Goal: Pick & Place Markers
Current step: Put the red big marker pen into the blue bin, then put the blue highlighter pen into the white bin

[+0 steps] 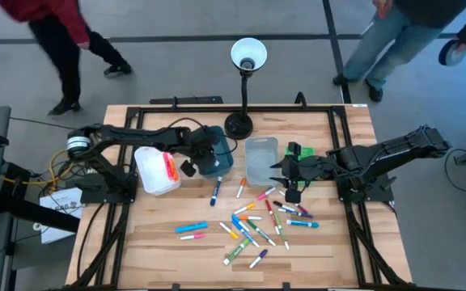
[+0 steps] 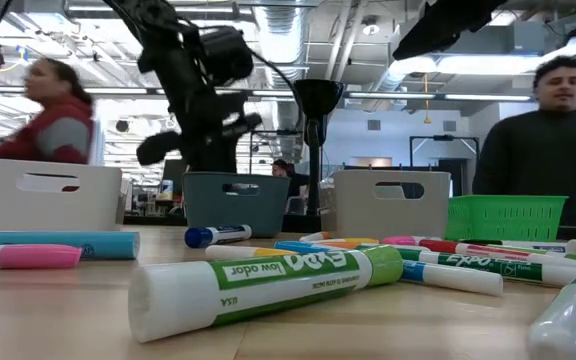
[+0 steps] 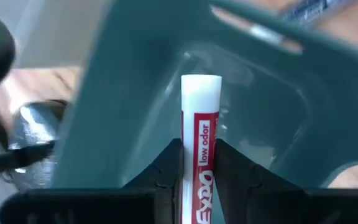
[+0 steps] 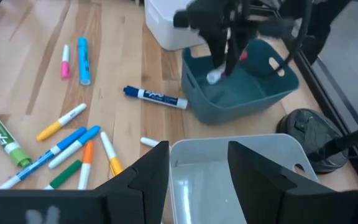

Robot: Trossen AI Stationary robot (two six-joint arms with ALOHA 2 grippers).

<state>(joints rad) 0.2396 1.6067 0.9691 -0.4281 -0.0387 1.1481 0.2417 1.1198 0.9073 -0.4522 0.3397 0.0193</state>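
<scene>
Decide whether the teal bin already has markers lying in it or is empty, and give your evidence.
Empty, as far as it shows. The teal bin's floor looks bare; the red marker over it is gripped by the left gripper, not released.

1. Marker [image 3: 201, 149] in left gripper [image 3: 197, 180]: showing white body, red label.
2. Bin [image 4: 241, 87] beneath: showing teal.
3. Neighbouring bins: one showing white [image 1: 156, 170], one clear-grey [image 1: 261, 159].
4. Foreground marker [image 2: 268, 285]: showing green and white.
5. Table [image 1: 152, 242]: showing light wood grain.
</scene>
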